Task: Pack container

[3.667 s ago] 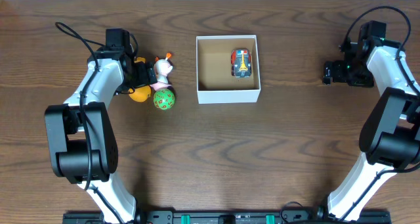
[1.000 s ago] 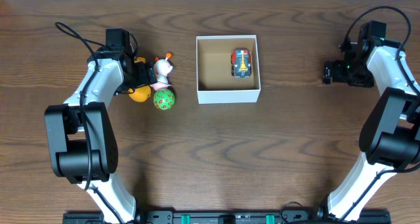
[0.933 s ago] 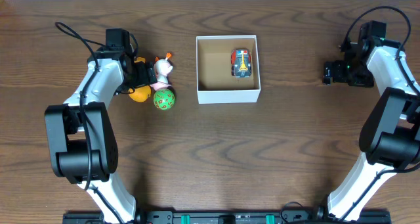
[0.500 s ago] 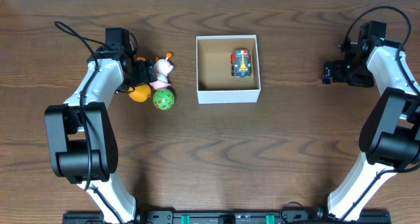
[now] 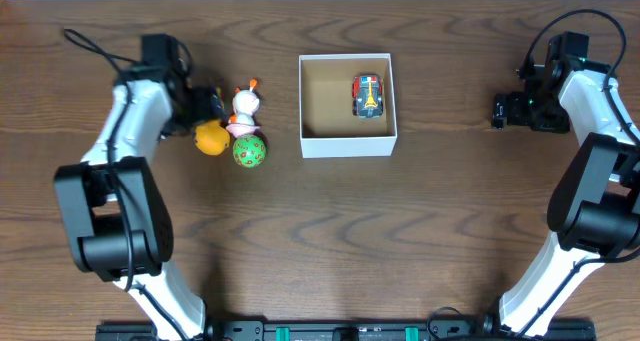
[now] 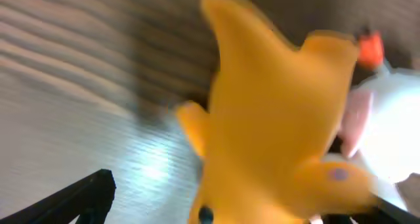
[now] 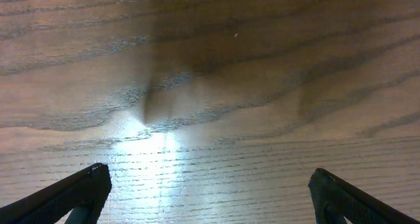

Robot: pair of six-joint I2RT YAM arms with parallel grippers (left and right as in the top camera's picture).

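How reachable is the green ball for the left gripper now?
Likely yes, from above: the green ball is uncovered. Sideways, yellow toy and white toy stand between it and the left gripper.

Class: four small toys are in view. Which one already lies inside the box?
The toy car: it lies inside the container, while the yellow toy, white figure and green ball sit outside it.

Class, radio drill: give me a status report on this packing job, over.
Left gripper open, at yellow toy. Right gripper open, empty. Container holds one toy car. Nothing blocks its opening.
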